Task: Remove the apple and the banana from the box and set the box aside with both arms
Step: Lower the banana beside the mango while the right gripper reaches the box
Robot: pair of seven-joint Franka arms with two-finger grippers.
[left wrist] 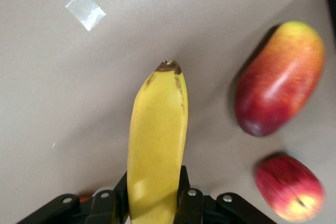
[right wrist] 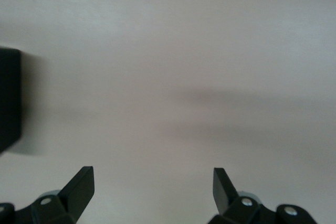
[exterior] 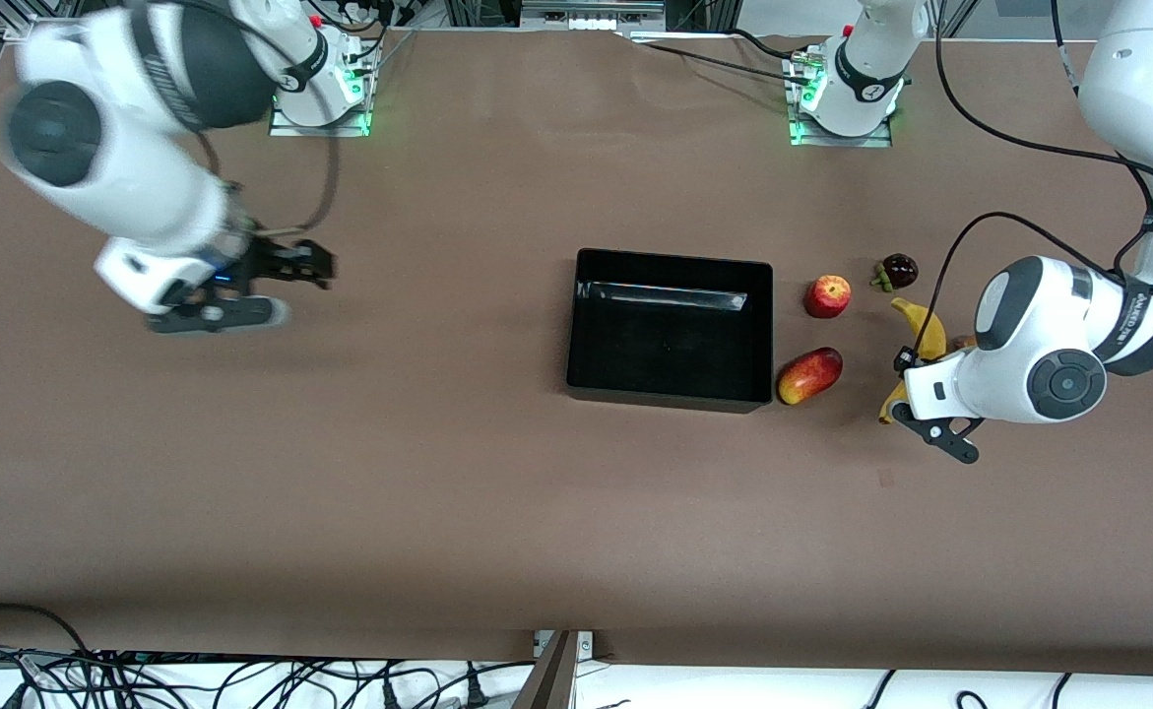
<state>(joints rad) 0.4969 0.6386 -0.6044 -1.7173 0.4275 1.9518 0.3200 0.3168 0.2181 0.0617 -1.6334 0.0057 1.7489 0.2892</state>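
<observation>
We see the left gripper (left wrist: 155, 205) at the left arm's end of the desk (exterior: 438, 473), its jaws clenched on the banana (exterior: 921, 330), which they grasp near one end. In the left wrist view the banana (left wrist: 157, 145) runs out from between the two black fingers (left wrist: 185, 203) and ends in a brown tip. In the front view the left gripper (exterior: 935, 418) shows just below the white wrist, and the banana curves out from under that wrist, one end toward the mangosteen (exterior: 897, 270), the other peeking out beside the gripper. The banana is lifted off the desk. The black box (exterior: 671, 394) sits open-topped near the middle of the desk, with nothing in it. The apple (exterior: 827, 295) lies just beside the box on the side toward the left arm's end, and the mango (exterior: 809, 375) lies nearer the front camera than the apple, almost touching the box's corner. The mangosteen lies farther from the front camera than the banana and beside the apple, toward the left arm's end. In the left wrist view the mango (left wrist: 278, 77) and the apple (left wrist: 290, 186) lie beside the banana, apart from it. The right gripper (exterior: 281, 286) hangs over bare desk toward the right arm's end, well apart from the box, its jaws released and spread wide with nothing between them; its wrist view shows both fingers (right wrist: 79, 190) apart over bare desk.
</observation>
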